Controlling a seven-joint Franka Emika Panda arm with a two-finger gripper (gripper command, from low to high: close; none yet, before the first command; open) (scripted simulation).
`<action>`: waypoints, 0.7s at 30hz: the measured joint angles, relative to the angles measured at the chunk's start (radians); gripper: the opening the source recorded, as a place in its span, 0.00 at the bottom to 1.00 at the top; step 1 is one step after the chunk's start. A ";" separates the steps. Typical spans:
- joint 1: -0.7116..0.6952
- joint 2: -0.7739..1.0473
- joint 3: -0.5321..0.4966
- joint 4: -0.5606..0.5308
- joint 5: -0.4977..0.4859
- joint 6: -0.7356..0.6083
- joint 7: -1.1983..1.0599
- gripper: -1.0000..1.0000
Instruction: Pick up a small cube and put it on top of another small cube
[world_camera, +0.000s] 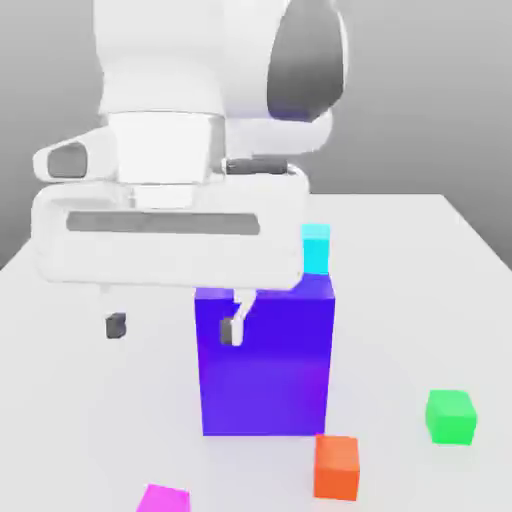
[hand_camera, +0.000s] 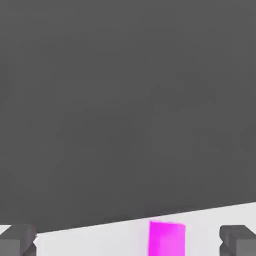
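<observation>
Magenta cube (world_camera: 165, 499) cropped by the exterior view's lower edge, its base out of sight.

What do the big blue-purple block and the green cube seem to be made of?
Big blue-purple block: perhaps painted wood or plastic, smooth and fairly matte; the colour is even, with only a soft purple tint low on its front.
Green cube: likely plastic, smooth; plain faces without grain, though painted wood is possible too.

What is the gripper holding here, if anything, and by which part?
Nothing is held: the gripper is open, with empty space between its fingers.
</observation>
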 joint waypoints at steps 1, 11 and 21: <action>-0.003 0.036 -0.002 0.000 0.002 0.011 -0.002 0.50; -0.043 0.398 0.003 0.023 0.032 0.169 -0.021 0.50; -0.049 0.432 0.010 0.030 0.036 0.194 -0.024 0.00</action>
